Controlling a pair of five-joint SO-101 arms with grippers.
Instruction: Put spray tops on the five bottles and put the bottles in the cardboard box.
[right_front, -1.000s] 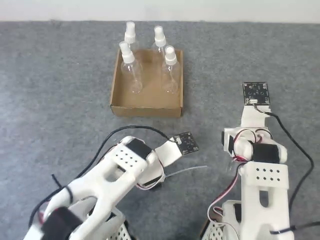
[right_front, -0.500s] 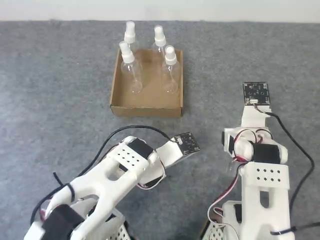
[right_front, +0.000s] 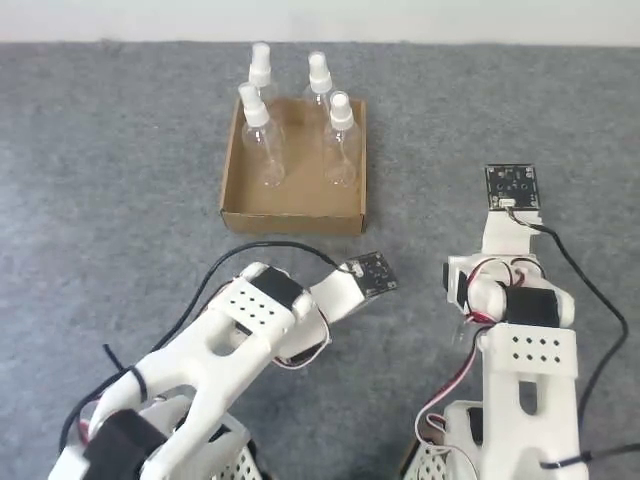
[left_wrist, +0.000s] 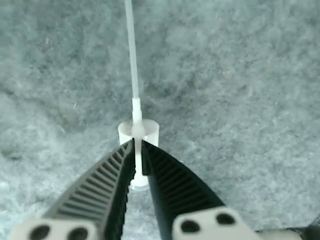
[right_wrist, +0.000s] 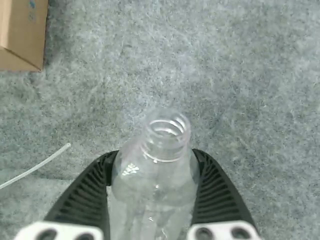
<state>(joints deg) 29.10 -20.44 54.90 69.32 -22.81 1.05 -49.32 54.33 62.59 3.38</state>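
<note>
My left gripper (left_wrist: 138, 150) is shut on a white spray top (left_wrist: 138, 131), low over the grey carpet. The top's thin dip tube (left_wrist: 132, 60) points away from the fingers. My right gripper (right_wrist: 154, 160) is shut on a clear bottle (right_wrist: 155, 185) whose threaded neck (right_wrist: 163, 131) is open, with no top on it. In the high view the cardboard box (right_front: 292, 215) sits at the back centre and holds several clear bottles (right_front: 262, 135) with white spray tops. Both arms stand in front of the box, the left arm (right_front: 260, 320) and the right arm (right_front: 515, 300).
A corner of the cardboard box (right_wrist: 20, 35) shows in the right wrist view. The end of a thin white tube (right_wrist: 35, 167) shows there over the carpet beside the right gripper. Bare grey carpet (right_front: 110, 180) lies to both sides of the box.
The left arm's wrist has shifted slightly toward the box. The white tube that showed beside it in the high view is now hidden under the arm. The right arm has kept still.
</note>
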